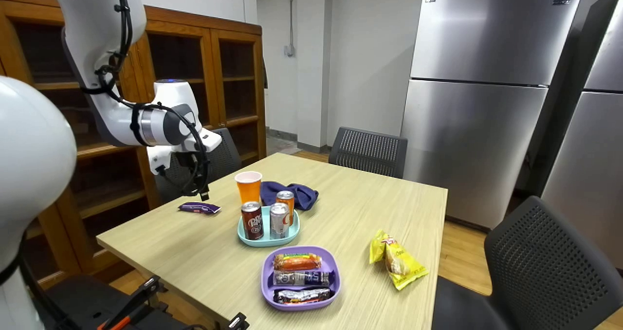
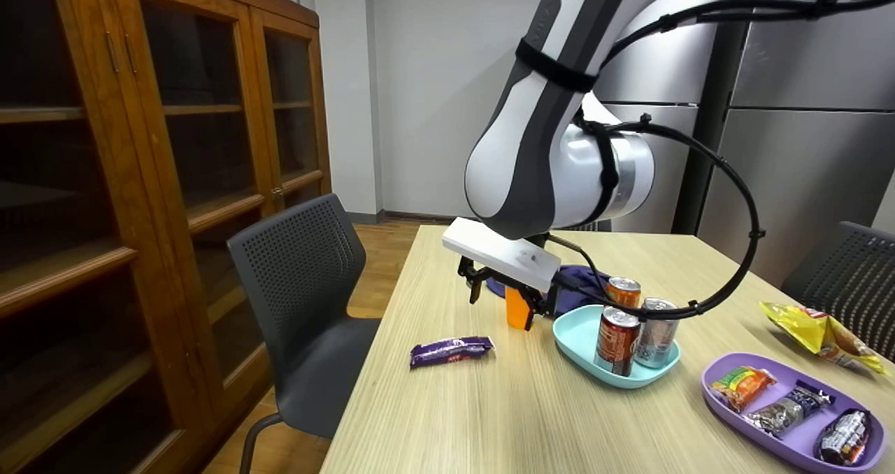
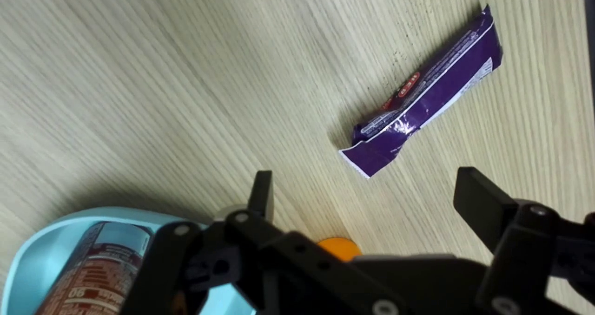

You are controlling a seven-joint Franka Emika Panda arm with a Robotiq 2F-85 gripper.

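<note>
The gripper [image 3: 366, 189] hangs over the table [image 1: 350, 213] with its jaws spread pretty wide. Just ahead of it in the wrist view there's the purple-wrapped bar [image 3: 430, 92], lying flat near the table's edge, clearly apart from it. An orange cup [image 1: 249, 192] stands upright beside a light-blue tray [image 2: 579, 331], which has a dark red can [image 1: 252, 223], a silver can [image 1: 279, 221] and an orange can [image 1: 288, 200] in it. A bunched-up navy cloth [image 1: 304, 198] sits right by the cup in both exterior views. Then there's a purple tray [image 1: 302, 307] with three wrapped snacks [image 1: 302, 278], plus a yellow snack bag [image 1: 396, 260] off to its right in an exterior view.
</note>
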